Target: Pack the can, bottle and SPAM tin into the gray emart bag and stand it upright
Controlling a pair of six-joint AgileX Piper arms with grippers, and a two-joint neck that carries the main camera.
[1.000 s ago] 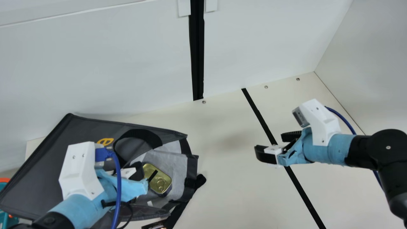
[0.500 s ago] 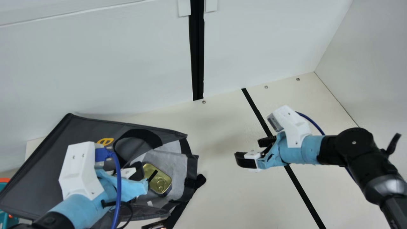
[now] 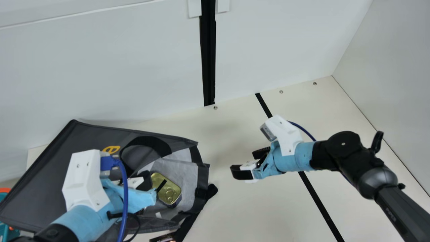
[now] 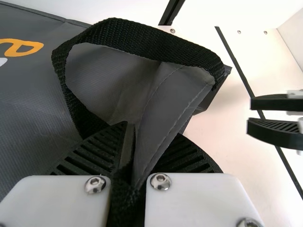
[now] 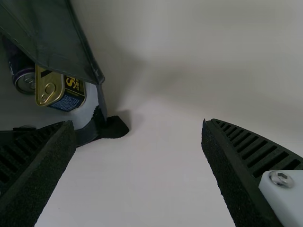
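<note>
Right gripper [image 3: 243, 161]: moved in toward bag mouth since earlier frame; fingers wide, holding nothing, likely ready for the bag's free edge.
Left gripper [image 4: 152, 130]: same spot; narrow, pinching bag wall and strap [image 4: 142, 40] base, probably to steady the mouth and lift later.
Gray emart bag [image 3: 47, 171]: on its side, mouth toward right gripper, likely laid down for easy loading; not upright yet.
SPAM tin [image 3: 169, 193]: inside mouth, near left gripper.
Can [image 5: 24, 78]: inside, beside tin, farther from right gripper; could roll when tipped.
</note>
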